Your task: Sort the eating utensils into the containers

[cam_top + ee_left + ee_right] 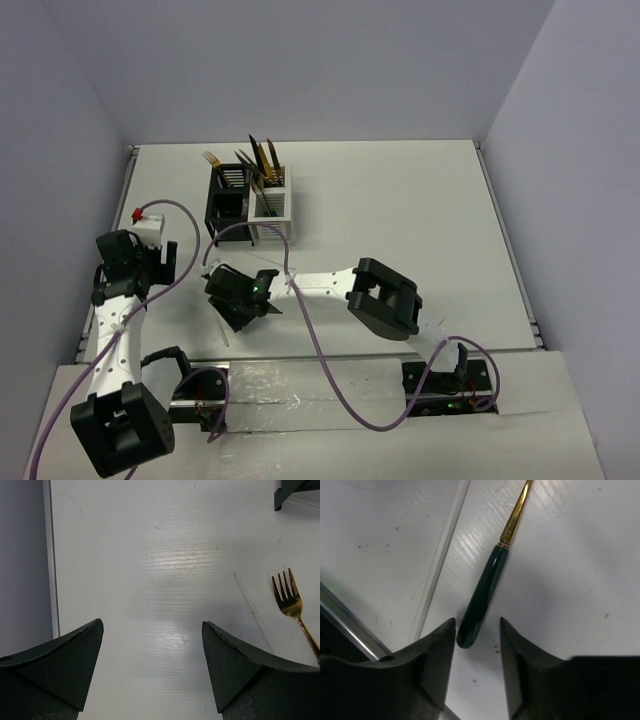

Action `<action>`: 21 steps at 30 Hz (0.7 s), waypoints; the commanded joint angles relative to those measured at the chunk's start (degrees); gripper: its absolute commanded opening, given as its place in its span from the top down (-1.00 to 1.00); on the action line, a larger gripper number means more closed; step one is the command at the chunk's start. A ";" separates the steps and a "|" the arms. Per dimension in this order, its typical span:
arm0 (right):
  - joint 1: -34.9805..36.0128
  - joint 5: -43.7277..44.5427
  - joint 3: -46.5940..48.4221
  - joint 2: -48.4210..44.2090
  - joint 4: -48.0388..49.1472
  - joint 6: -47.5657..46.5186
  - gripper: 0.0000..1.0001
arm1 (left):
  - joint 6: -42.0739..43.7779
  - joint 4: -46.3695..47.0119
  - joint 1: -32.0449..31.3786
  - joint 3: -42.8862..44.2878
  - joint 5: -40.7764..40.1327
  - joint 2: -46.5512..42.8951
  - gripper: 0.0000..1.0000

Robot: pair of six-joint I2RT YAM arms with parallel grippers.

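Right tool (477, 630) is narrowly parted, its fingers straddling the dark handle end of a gold fork (487, 592) flat on the counter (580, 580); the shaft runs toward 1 o'clock. Closing on that rounded tip risks it squirting out. Left tool (152, 665) gapes wide, holding nothing. Containers (250, 205) stand toward 12 o'clock.

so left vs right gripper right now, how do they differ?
The left gripper has its fingers spread wide over bare table; the right gripper's fingers stand much closer together. The left gripper has nothing between its fingers, though a gold fork lies off to its side; the right gripper straddles the dark handle of a gold-necked utensil lying flat. Both point down at the table, neither shut on anything.
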 commanded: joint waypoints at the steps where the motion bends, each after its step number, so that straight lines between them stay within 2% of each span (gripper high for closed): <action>1: 0.68 1.91 1.04 1.07 -2.77 1.34 0.09 | -0.76 0.08 0.26 3.11 1.05 -0.80 -0.80; 2: 0.68 2.18 1.04 1.33 -2.86 1.52 0.34 | -0.67 -0.01 0.26 3.03 1.05 -0.80 -0.80; 4: 0.68 2.88 0.77 1.51 -2.77 1.78 0.67 | -0.67 -0.36 0.26 3.20 0.96 -1.06 -0.80; 5: 0.68 3.14 0.08 1.42 -2.51 1.87 1.00 | -0.67 -0.36 0.26 3.29 1.05 -1.06 -0.80; 9: 0.68 5.95 -3.96 -2.08 1.87 2.22 1.00 | -0.84 -1.06 0.26 4.34 2.72 -1.06 -0.79; 13: 0.68 11.39 -7.83 -6.48 9.68 1.70 1.00 | -1.37 -3.78 0.26 8.98 7.19 0.34 -0.75; 21: 0.59 20.54 -12.40 -15.00 24.62 -1.29 1.00 | -0.67 -10.28 0.34 17.95 21.94 1.40 -0.67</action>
